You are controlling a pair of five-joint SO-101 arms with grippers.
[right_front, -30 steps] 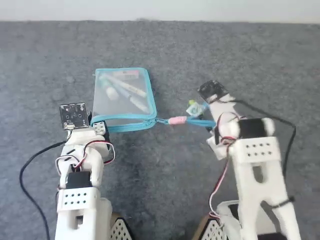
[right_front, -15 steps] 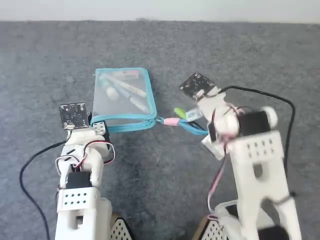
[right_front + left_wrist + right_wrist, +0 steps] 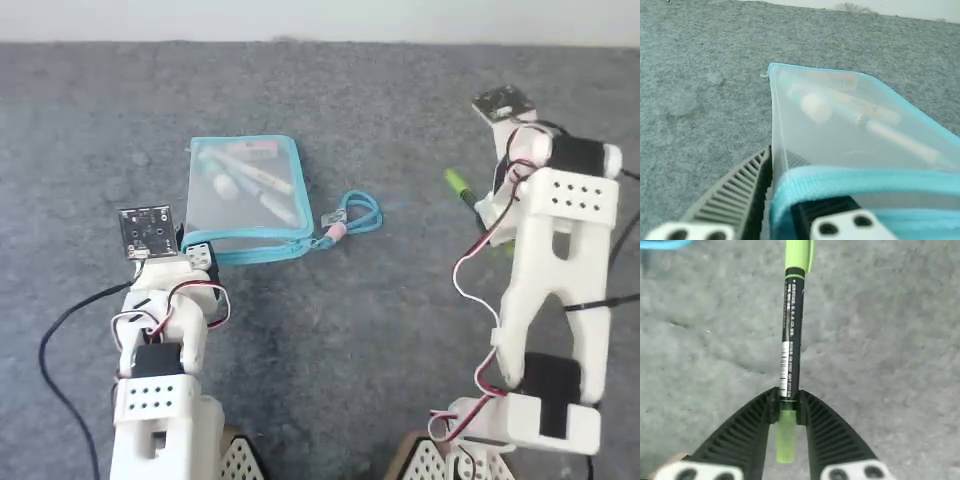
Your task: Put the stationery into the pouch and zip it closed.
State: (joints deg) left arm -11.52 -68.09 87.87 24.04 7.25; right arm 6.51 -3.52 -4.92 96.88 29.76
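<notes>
Pouch: one clear pouch (image 3: 245, 200) with teal edging lies flat on the grey surface (image 3: 400, 90), in front of the left arm and left of the table's middle.
Stationery in pouch: three pens or markers can be counted through the clear side in the high view. They lie side by side at a slant, one of them with a white cap (image 3: 816, 107).
Stationery outside: one marker (image 3: 791, 340), black-barrelled with green at both ends. It is well apart from the pouch, on the right side of the table.
Zip pull: one, at the pouch's near corner on the side facing the right arm. It carries a pink bead (image 3: 337, 232) and a teal cord loop (image 3: 360, 212) that lies slack on the surface.
Zip: the teal band (image 3: 850, 180) runs along the near edge. Whether it is fully closed cannot be told.
Left gripper (image 3: 782, 202): one, clamped on the pouch's near corner on the side away from the pull. The ribbed finger (image 3: 740, 195) is pressed against the clear side.
Right gripper (image 3: 788, 402): one, nearly closed. Both fingers pinch the marker close to its near green end, and the barrel points straight out from the jaws.
Marker tip: the green far end (image 3: 457, 182) points toward the pouch. Whether it touches the surface cannot be told.
</notes>
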